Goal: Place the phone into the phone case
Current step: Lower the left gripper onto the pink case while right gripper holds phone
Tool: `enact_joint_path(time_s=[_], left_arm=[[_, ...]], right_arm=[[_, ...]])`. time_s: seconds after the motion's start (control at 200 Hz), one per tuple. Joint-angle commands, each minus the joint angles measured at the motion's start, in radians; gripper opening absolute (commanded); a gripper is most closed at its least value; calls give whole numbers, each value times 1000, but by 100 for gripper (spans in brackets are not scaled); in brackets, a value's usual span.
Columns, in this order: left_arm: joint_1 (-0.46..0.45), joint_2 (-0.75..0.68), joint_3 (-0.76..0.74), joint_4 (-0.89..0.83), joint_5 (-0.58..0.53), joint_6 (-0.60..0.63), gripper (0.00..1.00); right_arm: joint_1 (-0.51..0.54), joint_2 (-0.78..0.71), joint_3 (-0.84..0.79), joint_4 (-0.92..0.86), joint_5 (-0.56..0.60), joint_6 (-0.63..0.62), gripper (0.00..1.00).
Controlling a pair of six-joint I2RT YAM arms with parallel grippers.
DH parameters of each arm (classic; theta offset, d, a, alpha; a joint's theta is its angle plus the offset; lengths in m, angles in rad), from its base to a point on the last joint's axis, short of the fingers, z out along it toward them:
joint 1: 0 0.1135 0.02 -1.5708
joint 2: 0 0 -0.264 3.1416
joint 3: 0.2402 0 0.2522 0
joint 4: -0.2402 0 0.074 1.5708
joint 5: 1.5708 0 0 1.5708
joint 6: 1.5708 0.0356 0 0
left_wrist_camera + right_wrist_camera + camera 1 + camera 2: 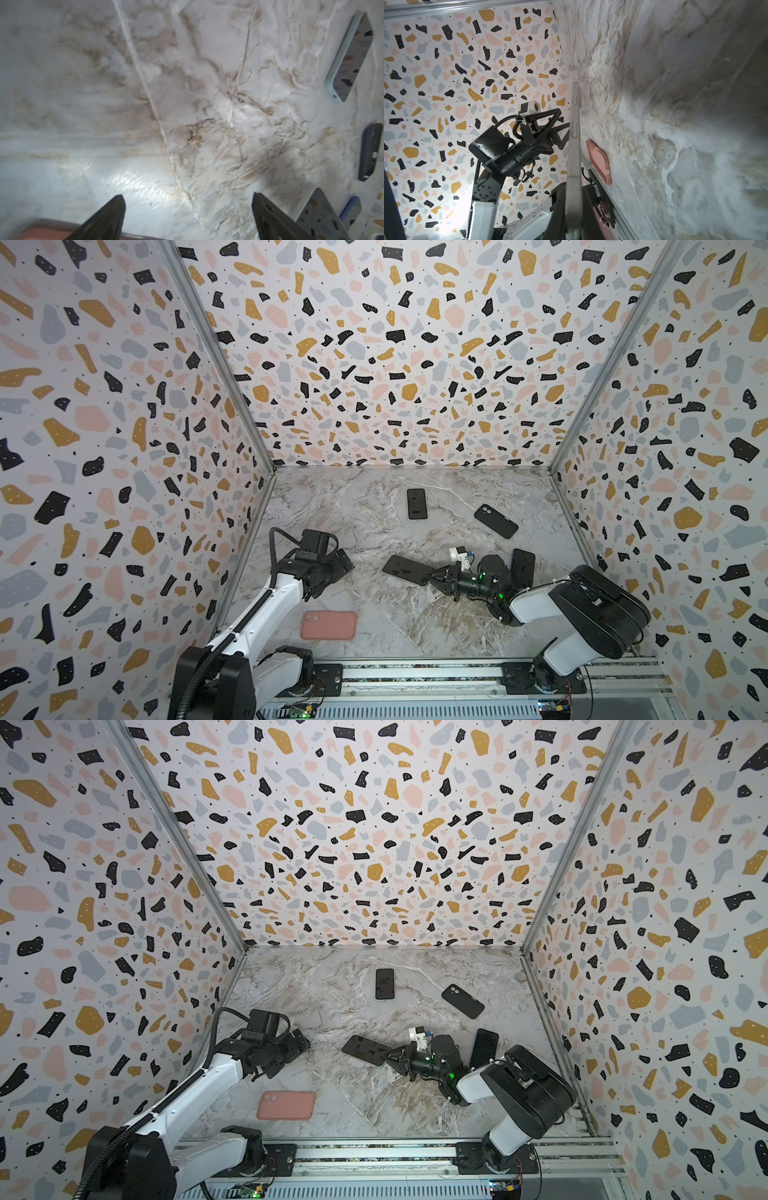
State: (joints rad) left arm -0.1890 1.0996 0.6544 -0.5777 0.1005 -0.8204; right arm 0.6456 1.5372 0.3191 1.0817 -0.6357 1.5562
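Note:
My right gripper is shut on one short end of a black phone, which sticks out to the left low over the marble table in both top views. The right wrist view shows this phone edge-on between the jaws; I cannot tell if its far end touches the table. A pink phone case lies flat near the front left. My left gripper hangs open just behind it, and its fingers stand wide apart with only a strip of the pink case beneath them.
A phone in a pale case lies at the back middle and a black case at the back right. Another dark phone-shaped slab lies behind my right wrist. Terrazzo walls enclose three sides, with a metal rail along the front.

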Motion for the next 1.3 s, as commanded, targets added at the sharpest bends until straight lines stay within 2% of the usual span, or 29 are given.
enact_joint_path(time_s=[0.0, 0.11, 0.29, 0.626, 0.986, 1.291], left_arm=[[2, -54, -20, -152, -65, 14, 95], [2, -119, -46, -185, -97, -20, 95], [2, -161, -116, -169, -77, -55, 95], [2, -171, -221, -85, -29, -92, 95], [2, -132, -265, 31, 18, -83, 93], [-8, -136, -294, 178, 100, -123, 86]], right_arm=[[-11, -95, 77, -185, -32, -188, 0], [-12, -146, 117, -299, -6, -274, 0], [-12, -160, 144, -360, -5, -322, 0], [-12, -152, 138, -359, -8, -327, 0], [-11, -176, 132, -385, 10, -335, 0], [-4, -194, 125, -397, 25, -340, 0]])
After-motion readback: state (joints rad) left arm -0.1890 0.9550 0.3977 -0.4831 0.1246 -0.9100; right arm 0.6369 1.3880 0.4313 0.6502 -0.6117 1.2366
